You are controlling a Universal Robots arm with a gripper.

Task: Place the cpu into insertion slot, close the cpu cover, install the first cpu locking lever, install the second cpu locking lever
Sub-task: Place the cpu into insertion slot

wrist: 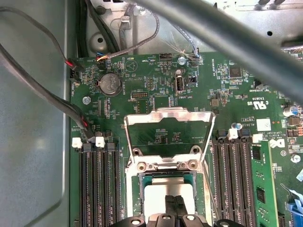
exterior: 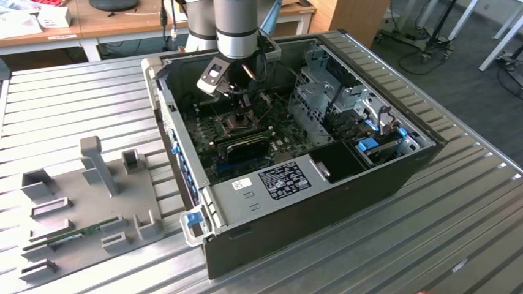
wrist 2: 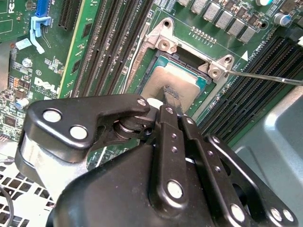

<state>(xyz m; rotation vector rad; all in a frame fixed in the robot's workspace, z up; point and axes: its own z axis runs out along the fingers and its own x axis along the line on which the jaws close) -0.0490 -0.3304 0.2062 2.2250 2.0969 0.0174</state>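
Looking through the second wrist view, I see my gripper (wrist 2: 171, 97) clenched on nothing, its tips at the cpu (wrist 2: 182, 78). The cpu lies flat inside the insertion slot (wrist 2: 152, 64). In the first wrist view the cpu cover (wrist: 168, 113) stands open.

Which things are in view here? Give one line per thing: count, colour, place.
computer case: 1, black, open, on the table
table: 1, silvery, slatted
tray: 1, grey, toward the exterior view's left
memory stick: 1, green, on the tray
insertion slot: 1, dark, silvery rim, on green board
cpu: 1, grey, in the insertion slot
cpu cover: 1, silvery, open
memory slots: several, black, flanking the slot
gripper: 1, black, shut, tips at the cpu
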